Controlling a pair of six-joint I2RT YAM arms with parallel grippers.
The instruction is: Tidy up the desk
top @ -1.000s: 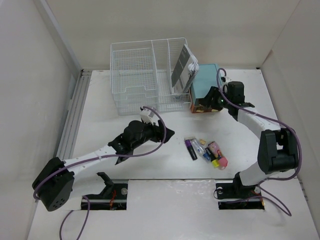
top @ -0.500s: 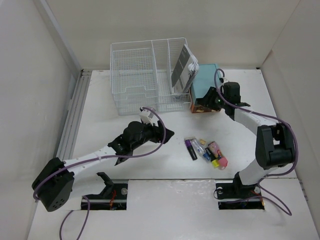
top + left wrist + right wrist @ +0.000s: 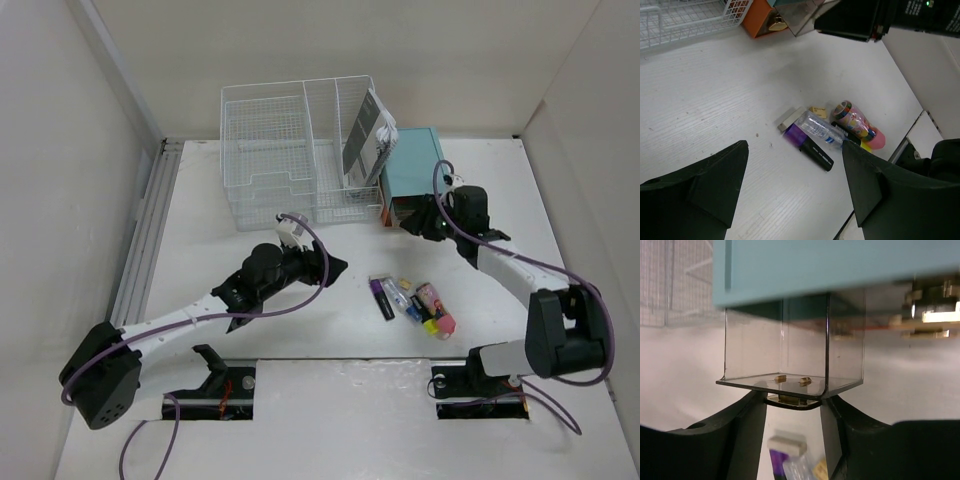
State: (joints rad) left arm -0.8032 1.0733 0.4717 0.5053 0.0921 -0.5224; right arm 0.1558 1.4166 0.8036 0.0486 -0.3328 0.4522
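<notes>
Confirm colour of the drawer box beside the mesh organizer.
Teal; the drawer box shows best from top external.

You can't tell if the right gripper (image 3: 792, 407) pinches the gold handle (image 3: 790, 400) on the clear drawer (image 3: 755, 350); the teal drawer box (image 3: 840, 265) is cropped above.

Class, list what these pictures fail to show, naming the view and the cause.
- Right wrist: whether the right hand grips the drawer knob; the clear drawer edge overlaps it.
- Right wrist: teal drawer box cut off by the top edge.
- Top external: labels on the small items; too small.
</notes>
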